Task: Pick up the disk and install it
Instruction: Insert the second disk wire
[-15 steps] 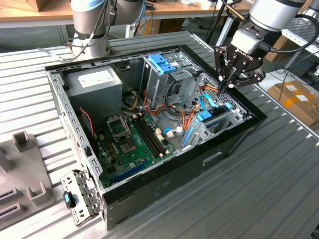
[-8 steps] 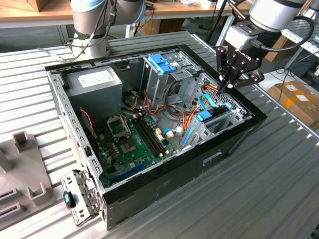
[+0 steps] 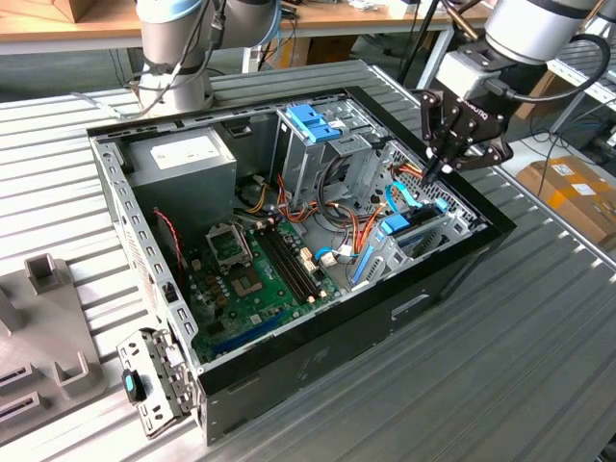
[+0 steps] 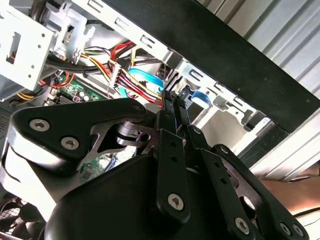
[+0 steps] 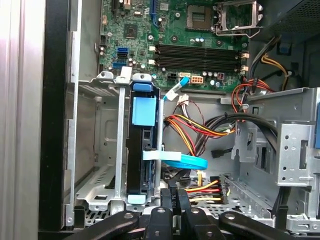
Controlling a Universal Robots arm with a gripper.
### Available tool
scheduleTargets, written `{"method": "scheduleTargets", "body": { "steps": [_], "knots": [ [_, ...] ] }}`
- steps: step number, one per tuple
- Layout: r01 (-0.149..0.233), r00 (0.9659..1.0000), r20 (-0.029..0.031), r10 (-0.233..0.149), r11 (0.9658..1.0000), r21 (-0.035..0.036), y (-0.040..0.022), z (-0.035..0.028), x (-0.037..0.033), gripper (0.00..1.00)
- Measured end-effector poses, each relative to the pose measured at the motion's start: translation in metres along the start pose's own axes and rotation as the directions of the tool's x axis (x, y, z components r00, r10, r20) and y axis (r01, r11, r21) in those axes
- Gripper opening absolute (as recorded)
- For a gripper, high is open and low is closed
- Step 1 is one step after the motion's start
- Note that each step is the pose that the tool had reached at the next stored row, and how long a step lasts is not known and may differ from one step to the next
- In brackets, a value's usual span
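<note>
One disk (image 5: 141,150) sits upright in its bay; gripper (image 5: 171,196) hovers just above, fingers closed on something small.

A ribbed grey metal table (image 3: 539,318) fills most of the exterior view, its slats running across the whole surface. Behind it stands a wooden bench (image 3: 67,29) with a pale top, along the far edge. At the exterior view's right, beyond the table edge, a cardboard box (image 3: 573,188) sits low down, with dark cables (image 3: 553,135) hanging near it. A grey fixture (image 3: 38,327) rests on the table at the exterior view's left. The light is even and bright.
</note>
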State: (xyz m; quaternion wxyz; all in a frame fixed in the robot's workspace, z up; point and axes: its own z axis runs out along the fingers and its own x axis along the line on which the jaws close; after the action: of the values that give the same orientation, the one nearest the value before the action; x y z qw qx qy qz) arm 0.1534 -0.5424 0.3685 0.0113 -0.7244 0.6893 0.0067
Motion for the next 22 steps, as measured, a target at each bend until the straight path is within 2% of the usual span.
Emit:
{"method": "scheduleTargets", "body": {
  "steps": [5, 18, 22],
  "knots": [
    [0.0, 1.0, -0.0001, 0.0, 1.0, 0.0, 0.0006, -0.0003, 0.0115, 0.16],
    [0.0, 1.0, 0.0001, 0.0, 1.0, 0.0, 0.0006, -0.0002, 0.0128, 0.16],
    [0.0, 1.0, 0.0001, 0.0, 1.0, 0.0, 0.0012, -0.0001, 0.016, 0.16]
  ]
}}
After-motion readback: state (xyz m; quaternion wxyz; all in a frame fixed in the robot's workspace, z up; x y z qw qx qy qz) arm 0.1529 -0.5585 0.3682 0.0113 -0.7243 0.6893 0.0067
